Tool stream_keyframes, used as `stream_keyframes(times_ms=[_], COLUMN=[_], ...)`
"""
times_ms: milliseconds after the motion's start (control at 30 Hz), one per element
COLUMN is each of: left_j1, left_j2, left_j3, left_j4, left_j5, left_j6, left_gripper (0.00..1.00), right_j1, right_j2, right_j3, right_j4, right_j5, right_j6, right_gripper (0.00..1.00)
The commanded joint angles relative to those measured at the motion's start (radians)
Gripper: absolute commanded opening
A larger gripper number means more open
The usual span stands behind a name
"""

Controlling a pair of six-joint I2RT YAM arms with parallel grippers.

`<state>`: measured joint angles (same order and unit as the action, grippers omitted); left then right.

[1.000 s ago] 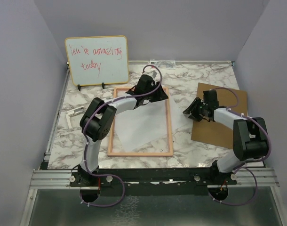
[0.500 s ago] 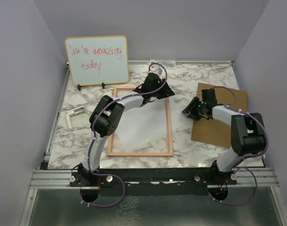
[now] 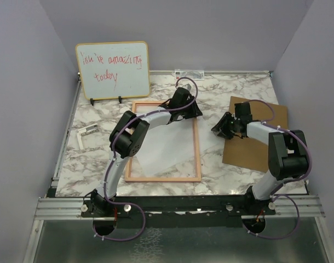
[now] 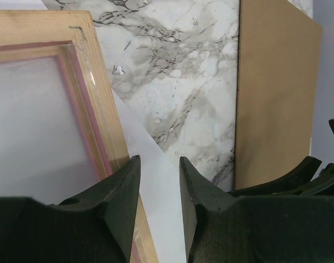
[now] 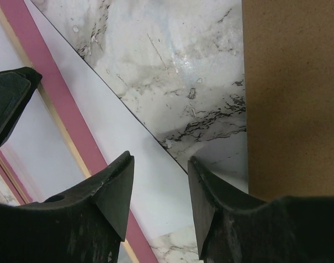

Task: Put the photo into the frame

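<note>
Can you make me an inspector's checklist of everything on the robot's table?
Surface: marble table.
Job's things: frame lies flat; photo sits crooked under it, white side up, one corner poking past the right border; backing board lies apart on the right.
Clutter: whiteboard with red writing at the back; metal bracket on the left.
Claws: left claw open over the poking corner; right claw open over it too.
Cables: purple cables run along both arms; no snag seen.
Surroundings: plain walls; small printed card or packet at the table's back edge.

One photo (image 3: 159, 150), one frame (image 3: 197, 148) — one whiteboard (image 3: 112, 70)
</note>
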<state>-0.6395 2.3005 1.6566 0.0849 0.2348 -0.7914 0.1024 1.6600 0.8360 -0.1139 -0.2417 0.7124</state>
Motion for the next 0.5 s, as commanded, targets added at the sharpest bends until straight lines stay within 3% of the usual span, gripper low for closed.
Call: stream_keyframes(times_ms=[0,467], left_j1=[-0.004,-0.006], left_j2=[-0.002,-0.086], left_j3=[0.019,-0.014], left_j4=[-0.219,-0.271], left_j5=[-0.183,-0.185], left_j6=[0.069,0.139], left_gripper=[0.36,0.36], right_j1=[-0.007,-0.007], right_j2=[0.040,0.067], right_j3=[-0.006,0.004], right_j4=[-0.046,-0.039], right_j5=[0.013,0.004], right_j6=[-0.018,-0.011], right_gripper=[0.49,0.49])
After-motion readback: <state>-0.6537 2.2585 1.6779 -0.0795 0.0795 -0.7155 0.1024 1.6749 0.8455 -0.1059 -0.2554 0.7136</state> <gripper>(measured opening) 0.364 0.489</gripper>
